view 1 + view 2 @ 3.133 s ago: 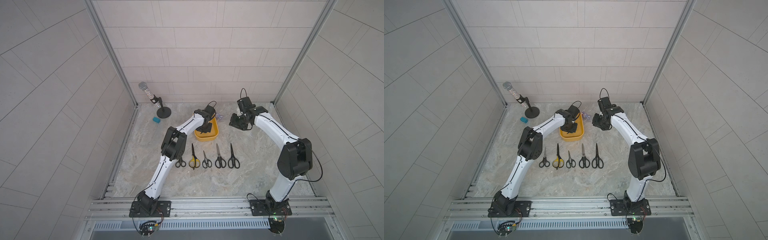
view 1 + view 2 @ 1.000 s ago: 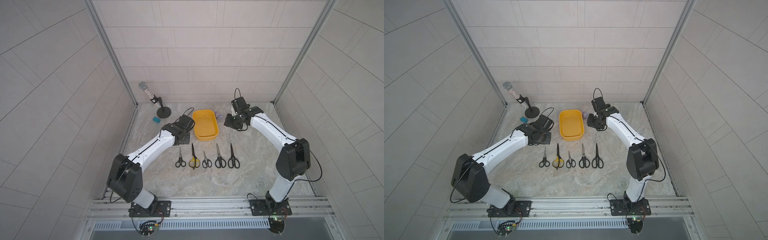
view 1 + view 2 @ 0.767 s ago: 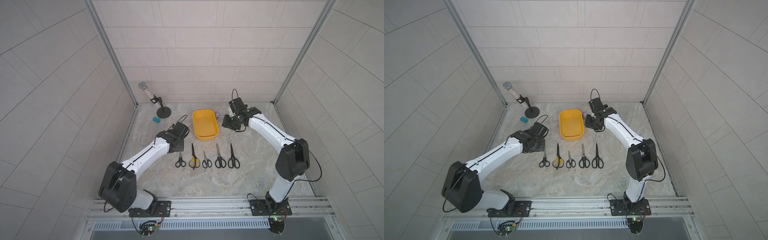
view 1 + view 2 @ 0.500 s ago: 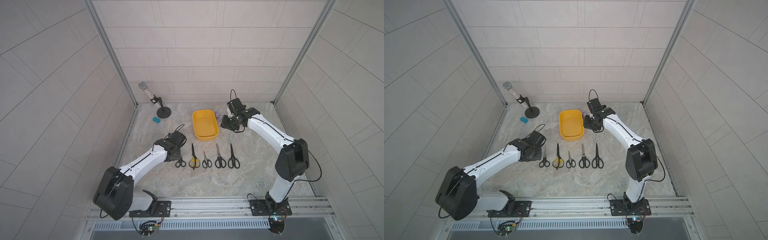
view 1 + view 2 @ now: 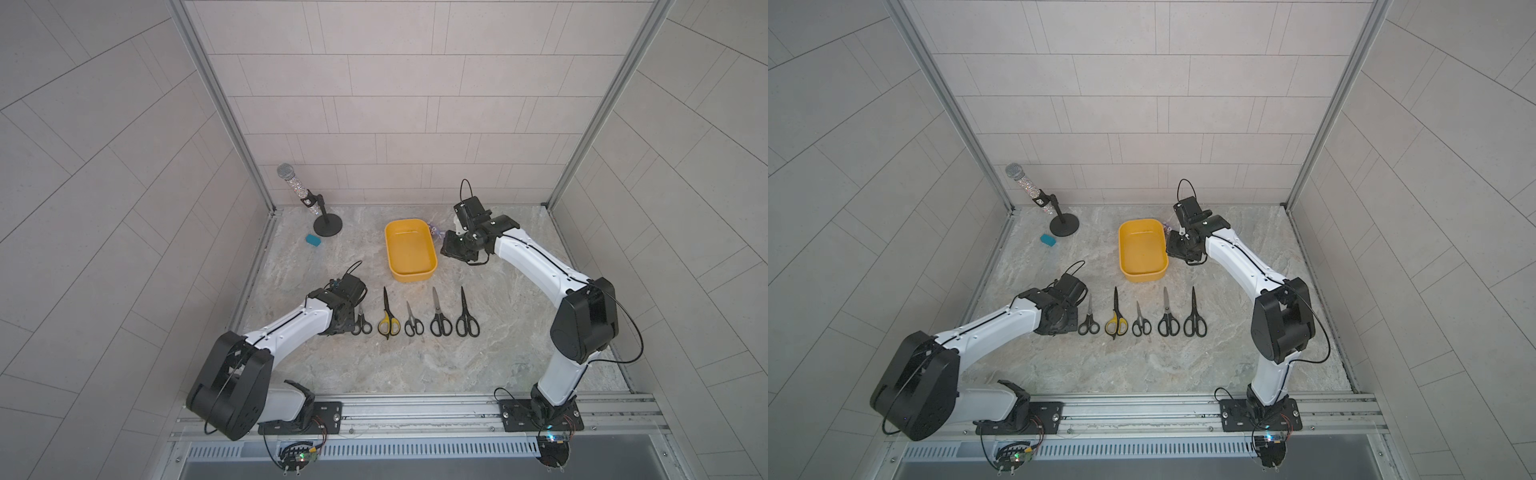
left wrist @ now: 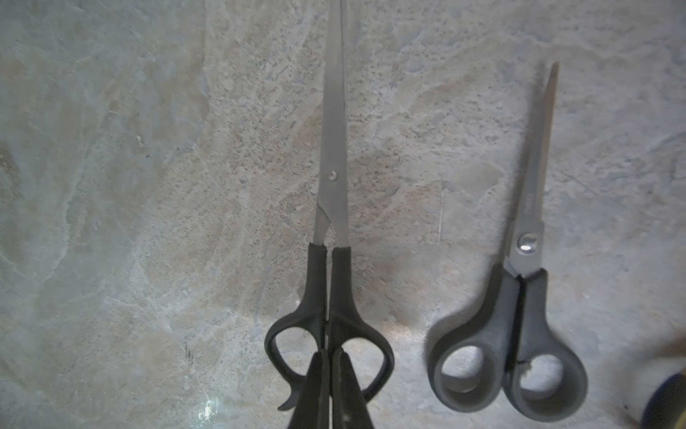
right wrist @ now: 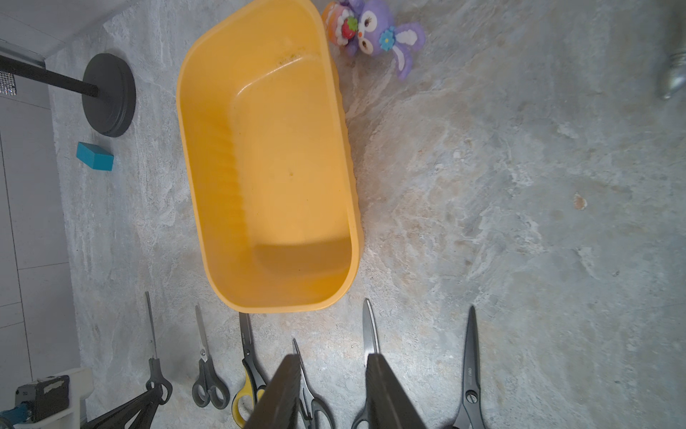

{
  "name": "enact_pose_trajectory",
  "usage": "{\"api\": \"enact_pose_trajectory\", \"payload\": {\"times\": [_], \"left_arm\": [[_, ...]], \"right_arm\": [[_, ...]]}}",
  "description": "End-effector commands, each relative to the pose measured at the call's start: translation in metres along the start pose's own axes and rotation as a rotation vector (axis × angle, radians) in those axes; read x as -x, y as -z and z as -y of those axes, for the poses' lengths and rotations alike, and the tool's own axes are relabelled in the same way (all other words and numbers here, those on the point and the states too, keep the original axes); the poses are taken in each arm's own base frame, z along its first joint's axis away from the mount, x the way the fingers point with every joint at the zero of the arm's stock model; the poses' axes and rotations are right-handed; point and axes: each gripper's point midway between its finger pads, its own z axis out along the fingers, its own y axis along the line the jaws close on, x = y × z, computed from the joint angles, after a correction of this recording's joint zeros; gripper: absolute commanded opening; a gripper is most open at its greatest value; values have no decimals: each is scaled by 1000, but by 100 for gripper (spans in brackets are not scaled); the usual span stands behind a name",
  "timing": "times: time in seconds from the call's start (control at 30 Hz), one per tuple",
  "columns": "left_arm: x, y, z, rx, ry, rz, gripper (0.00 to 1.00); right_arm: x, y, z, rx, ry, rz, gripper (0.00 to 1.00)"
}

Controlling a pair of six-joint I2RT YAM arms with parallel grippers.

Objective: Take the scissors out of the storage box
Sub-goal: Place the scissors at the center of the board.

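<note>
A robot lab cell. Tiled panels [image 5: 415,104] wall three sides (aluminium posts [image 5: 222,104] in the far corners). Two arms [image 5: 291,328] bolt to a near rail [image 5: 415,409].

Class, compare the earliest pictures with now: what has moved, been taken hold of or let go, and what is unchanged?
The left gripper, which was down in the box, swung out to the left end of the five pairs already laid out. It is shut on the handles of a sixth pair of scissors, low at the table. The right gripper, open, drifted slightly toward the box. Box and five pairs stayed put.
</note>
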Motion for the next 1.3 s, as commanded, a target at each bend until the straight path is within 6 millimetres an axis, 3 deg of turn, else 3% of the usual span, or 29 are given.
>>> {"api": "enact_pose_trajectory", "payload": {"times": [0.0, 0.73, 0.83, 1.07, 1.17, 1.2, 1.23, 1.27], "left_arm": [[-3, -6, -3, 11, 5, -9, 0], [-13, -20, -1, 10, -13, -64, 0], [-13, -19, -3, 18, -7, -62, 13], [-9, -15, -5, 27, -1, -51, 24], [2, -3, -6, 22, 6, -16, 36], [9, 4, -5, 13, 12, 6, 52], [14, 9, -4, 3, 13, 26, 98], [22, 16, -4, -2, 17, 46, 100]], "right_arm": [[4, 8, -3, -9, -1, 22, 35], [5, 9, -4, -7, 2, 24, 35], [6, 9, -5, -6, 3, 25, 35], [8, 9, -6, -6, 6, 27, 35], [8, 10, -6, -9, 11, 28, 35], [9, 11, -6, -9, 12, 31, 36], [10, 12, -7, -7, 16, 34, 36], [11, 13, -8, -6, 21, 40, 38]]}}
